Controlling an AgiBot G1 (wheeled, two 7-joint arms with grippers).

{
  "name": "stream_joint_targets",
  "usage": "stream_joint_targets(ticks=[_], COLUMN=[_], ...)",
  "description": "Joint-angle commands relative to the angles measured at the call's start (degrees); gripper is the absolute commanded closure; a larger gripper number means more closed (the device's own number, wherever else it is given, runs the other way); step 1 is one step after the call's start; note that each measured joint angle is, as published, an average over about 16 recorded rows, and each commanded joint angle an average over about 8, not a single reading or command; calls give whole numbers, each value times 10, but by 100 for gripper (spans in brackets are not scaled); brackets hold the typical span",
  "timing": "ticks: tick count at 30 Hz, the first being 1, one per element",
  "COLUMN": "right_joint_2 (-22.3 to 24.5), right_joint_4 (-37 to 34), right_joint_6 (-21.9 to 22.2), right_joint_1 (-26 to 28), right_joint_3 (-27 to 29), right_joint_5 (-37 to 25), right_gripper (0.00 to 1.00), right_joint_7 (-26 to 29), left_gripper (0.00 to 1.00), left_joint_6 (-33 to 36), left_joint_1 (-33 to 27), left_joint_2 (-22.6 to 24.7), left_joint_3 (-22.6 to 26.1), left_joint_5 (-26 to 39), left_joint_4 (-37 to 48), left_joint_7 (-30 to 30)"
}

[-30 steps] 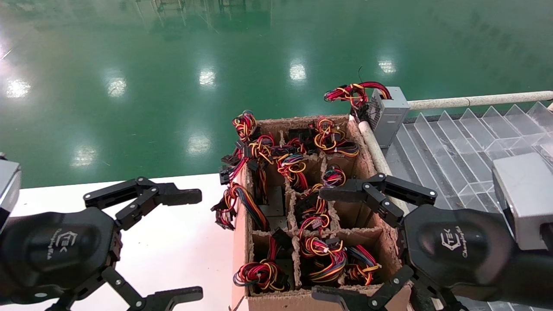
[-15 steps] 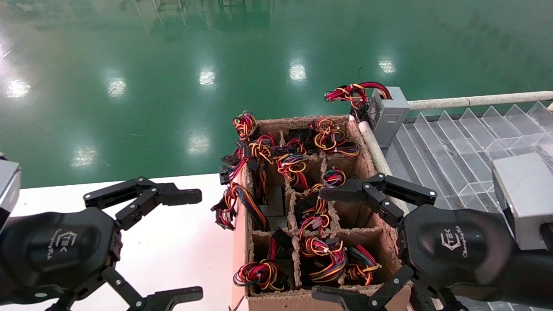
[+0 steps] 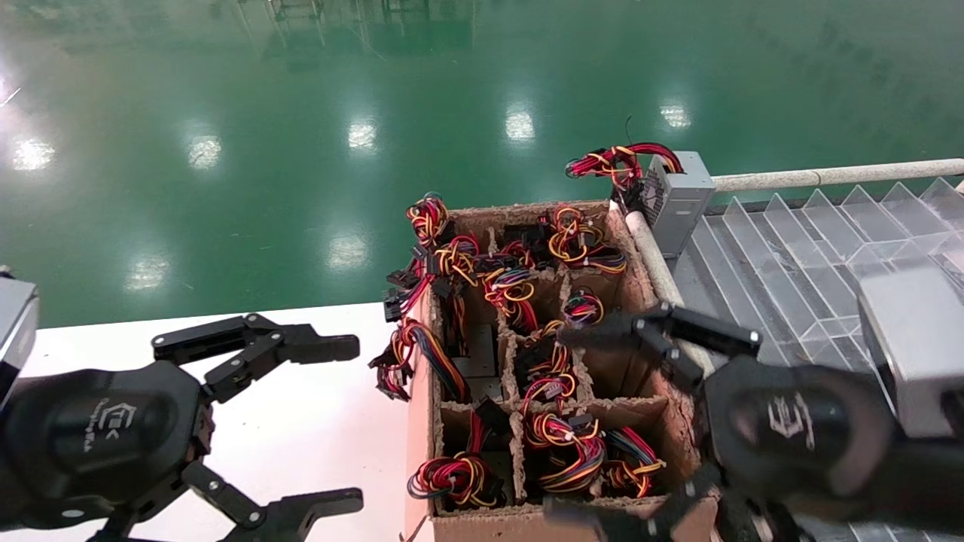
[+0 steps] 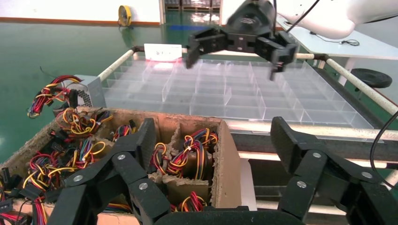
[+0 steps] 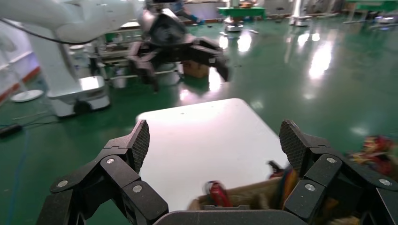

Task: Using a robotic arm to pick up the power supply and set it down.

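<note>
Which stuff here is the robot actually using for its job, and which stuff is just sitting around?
For the job:
- power supply, on the clear divider tray's corner
- right gripper, open, over the cardboard box
- left gripper, open, over the white table

Just sitting around:
- cardboard box full of wire bundles
- clear divider tray
- white table

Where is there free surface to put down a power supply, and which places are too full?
Free: the white table between the left claw and the cardboard box, and the clear divided tray behind the right claw; only one grey power supply stands at its far corner. Crowded: the box compartments, full of wire bundles, some hanging over the table-side wall.
</note>
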Motion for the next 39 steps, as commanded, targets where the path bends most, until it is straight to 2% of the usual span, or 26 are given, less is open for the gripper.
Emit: stream_joint_targets(ticks=[1,6,12,13,15,20,21,23,30,39], right_joint_2=[0,-21,-71,-81,-103,-157,-167,-183,-222,-251], right_joint_4=[-5,-22,-53,-62,-86,-163,-180,-211,-304,-383], right_joint_6=[6,59,118,125,137,157,160,164,164,162], right_joint_1=[3,26,68,76,90,124,131,142,170,186], right_joint_3=[1,-14,-51,-58,-70,-92,-95,-99,-106,-105], right_joint_5=[-4,-63,-150,-163,-185,-224,-229,-237,-248,-247], right_gripper=[0,0,0,4,20,83,92,100,100,100], right_joint_7=[-2,-8,-5,-6,-11,-38,-45,-59,-103,-154], left_gripper=[100,100,100,100,100,100,100,100,100,100], left_joint_6=[0,0,0,0,0,0,0,0,0,0], left_joint_1=[0,0,0,0,0,0,0,0,0,0], left_joint_2=[0,0,0,0,0,0,0,0,0,0], left_joint_3=[0,0,0,0,0,1,1,1,1,1], left_joint_5=[0,0,0,0,0,0,0,0,0,-1], left_joint_4=[0,0,0,0,0,0,0,0,0,0], left_joint_7=[0,0,0,0,0,0,0,0,0,1])
